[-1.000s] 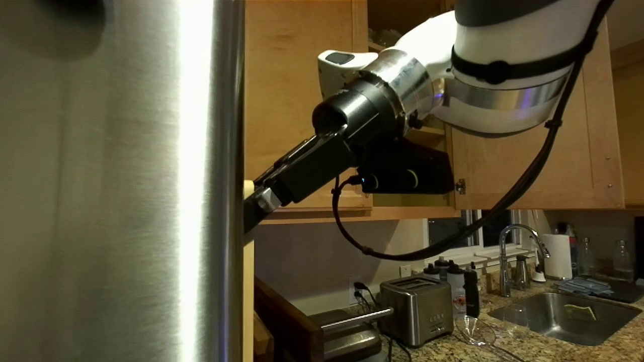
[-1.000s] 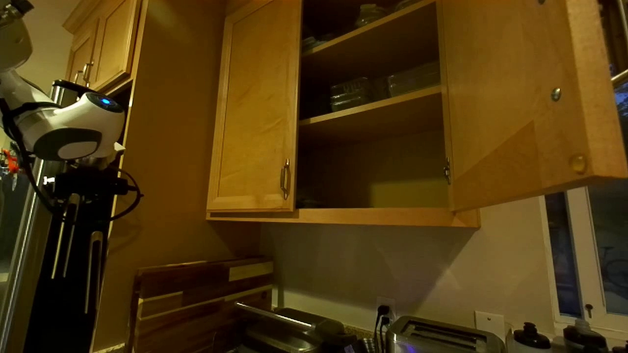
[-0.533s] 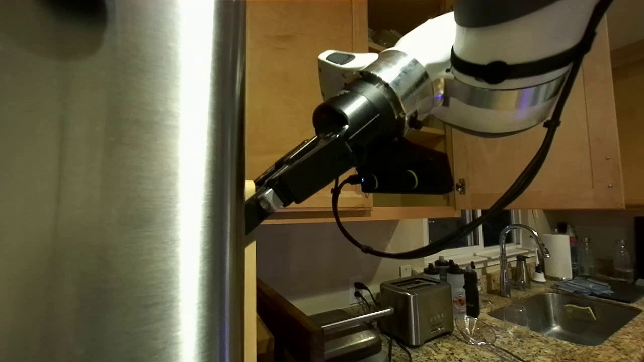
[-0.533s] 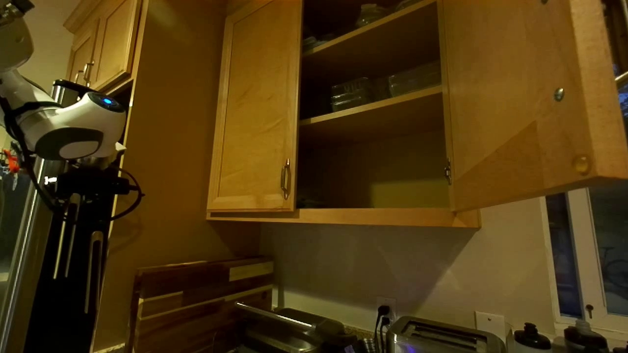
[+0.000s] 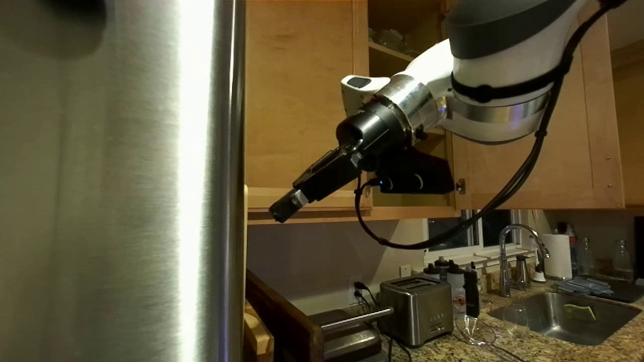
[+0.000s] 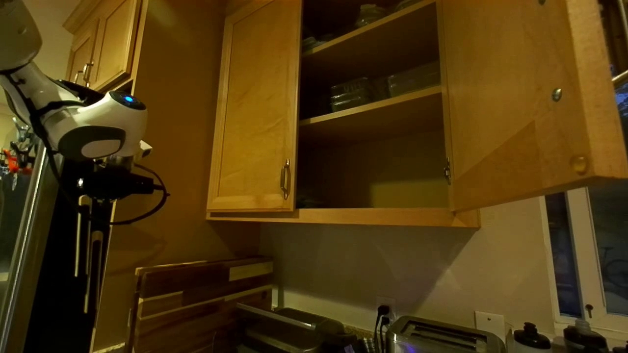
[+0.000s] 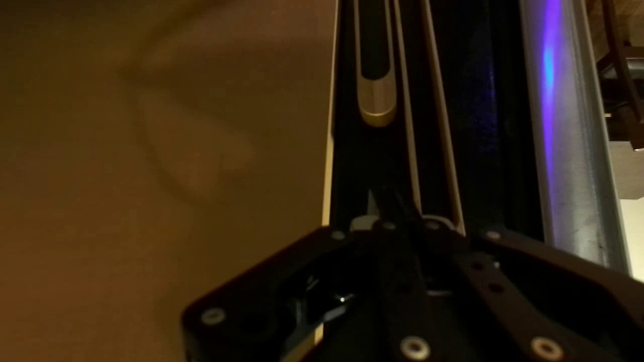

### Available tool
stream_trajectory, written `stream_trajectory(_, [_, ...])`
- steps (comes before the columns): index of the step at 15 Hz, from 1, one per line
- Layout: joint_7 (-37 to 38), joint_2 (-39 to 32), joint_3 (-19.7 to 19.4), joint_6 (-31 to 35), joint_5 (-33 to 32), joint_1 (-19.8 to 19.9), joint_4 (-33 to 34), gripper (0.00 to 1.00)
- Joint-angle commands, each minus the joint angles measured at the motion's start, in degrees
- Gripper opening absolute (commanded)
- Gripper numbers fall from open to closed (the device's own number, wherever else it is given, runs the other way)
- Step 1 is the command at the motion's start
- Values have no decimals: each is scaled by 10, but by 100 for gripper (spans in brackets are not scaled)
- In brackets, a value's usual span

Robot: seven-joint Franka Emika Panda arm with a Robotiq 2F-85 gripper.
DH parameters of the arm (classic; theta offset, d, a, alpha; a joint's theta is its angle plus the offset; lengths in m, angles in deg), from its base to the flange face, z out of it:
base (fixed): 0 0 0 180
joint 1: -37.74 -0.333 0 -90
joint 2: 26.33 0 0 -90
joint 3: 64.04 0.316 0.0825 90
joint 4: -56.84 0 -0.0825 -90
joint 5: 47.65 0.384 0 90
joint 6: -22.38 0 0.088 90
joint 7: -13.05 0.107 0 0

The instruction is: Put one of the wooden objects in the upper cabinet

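While my gripper [image 5: 280, 211] hangs near the fridge [image 5: 126, 201] with its fingers [image 7: 400, 261] pressed together and thin wooden strips [image 7: 376, 100] show beyond it in the wrist view, the upper cabinet [image 6: 257, 117], one door [image 6: 515, 122] open, is positioned above the toaster [image 5: 417, 311] and the back edge of the counter [image 5: 437, 352].

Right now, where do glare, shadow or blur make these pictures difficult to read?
In an exterior view, white glare runs down the fridge; in an exterior view, deep shadow fills much of the cabinet; in the wrist view, the gripper is mostly a dark shape, the wood panel looks soft, and a violet gleam runs along the steel strip.
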Motion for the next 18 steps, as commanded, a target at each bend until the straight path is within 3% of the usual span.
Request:
stream_trajectory(1, [7,33,-5,-44,2,6,-19,27])
stream_trajectory(2, [5,32,-5,-60,5,4,-16,28])
stream_trajectory(6, [-2,23,8,-115,9,1,9,52])
stream_trajectory(13, [-27,-14,19,-109,24,-8,63,99])
stream_trajectory(18, [-74,-45,13,-115,73,-5,89,100])
